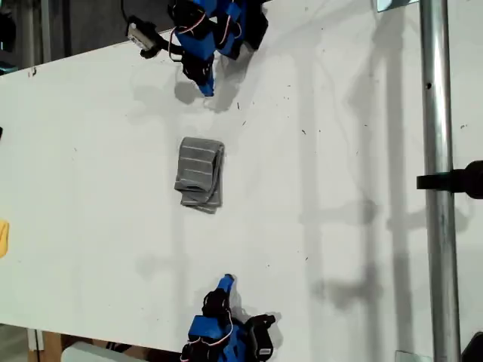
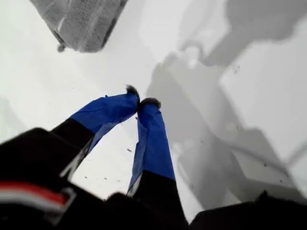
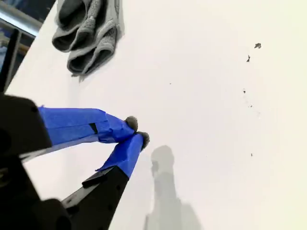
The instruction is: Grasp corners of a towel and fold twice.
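Both tools closed, well apart from the folded towel (image 1: 200, 173).

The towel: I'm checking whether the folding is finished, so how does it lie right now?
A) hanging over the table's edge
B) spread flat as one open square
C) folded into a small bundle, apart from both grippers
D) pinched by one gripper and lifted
C: the towel lies as a small layered bundle on the table, with my first gripper and my second gripper both shut, holding nothing and away from it.
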Robot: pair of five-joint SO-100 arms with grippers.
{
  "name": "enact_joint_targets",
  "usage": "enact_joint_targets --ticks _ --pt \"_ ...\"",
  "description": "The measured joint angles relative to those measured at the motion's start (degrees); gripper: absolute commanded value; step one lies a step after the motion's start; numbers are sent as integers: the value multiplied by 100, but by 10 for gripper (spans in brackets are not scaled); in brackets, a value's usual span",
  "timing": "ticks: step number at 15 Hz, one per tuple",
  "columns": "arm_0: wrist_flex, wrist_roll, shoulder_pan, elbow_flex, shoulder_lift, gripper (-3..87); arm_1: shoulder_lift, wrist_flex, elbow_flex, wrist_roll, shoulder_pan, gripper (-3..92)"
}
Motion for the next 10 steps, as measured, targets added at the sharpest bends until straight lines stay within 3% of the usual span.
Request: enact_joint_targets --ticks 3,10 --pt "0 1793 9 0 0 -2 79 123 53 316 -105 86" --pt "0 2048 26 0 0 -2 79 123 53 334 -193 86"
